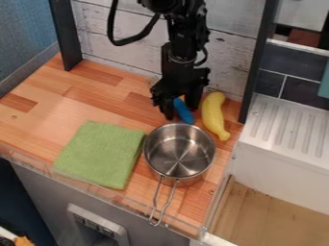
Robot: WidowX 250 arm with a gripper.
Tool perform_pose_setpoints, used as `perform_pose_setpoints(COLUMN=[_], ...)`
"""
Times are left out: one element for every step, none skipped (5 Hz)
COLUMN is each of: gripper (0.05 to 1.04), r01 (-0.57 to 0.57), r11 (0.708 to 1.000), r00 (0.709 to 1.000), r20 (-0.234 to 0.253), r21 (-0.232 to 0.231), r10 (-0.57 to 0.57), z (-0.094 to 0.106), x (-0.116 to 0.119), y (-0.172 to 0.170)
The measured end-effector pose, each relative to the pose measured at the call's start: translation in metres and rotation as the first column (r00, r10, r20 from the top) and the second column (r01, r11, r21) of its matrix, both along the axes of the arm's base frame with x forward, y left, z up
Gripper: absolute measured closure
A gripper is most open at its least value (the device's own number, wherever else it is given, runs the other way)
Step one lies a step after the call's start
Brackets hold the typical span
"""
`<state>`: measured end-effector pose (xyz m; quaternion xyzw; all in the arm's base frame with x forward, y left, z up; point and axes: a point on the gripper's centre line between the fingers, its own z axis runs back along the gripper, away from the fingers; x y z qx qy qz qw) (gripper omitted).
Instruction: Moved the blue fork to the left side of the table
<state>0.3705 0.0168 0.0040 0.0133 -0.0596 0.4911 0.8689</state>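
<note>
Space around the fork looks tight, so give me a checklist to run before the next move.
1. Black metal-and-plastic-looking pincer at the blue plastic-looking fork: ok.
2. Jaws apart, fork between them: ok.
3. Jaws touching the fork: cannot tell.
4. Fork free of the round silver metal pot: cannot tell, very close.
5. Fork apart from the curved yellow banana: ok.
6. Fork at the table's left side: not ok, lies towards the right.
</note>
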Motion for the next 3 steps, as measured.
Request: perform_pose_setpoints(gripper=[0.669,0.676,0.676], r01=[-0.009,-0.016,-0.035], r11=[1.000,1.000,0.999], r00=[1.000,1.000,0.999], r20=[0.007,0.006,0.006], r21=[-0.001,0.002,0.010], r10=[0.009,0.016,0.035], z=[-0.001,-0.002,0.001], x=[0.000,-0.005,-0.013], y=[0.000,0.001,0.006])
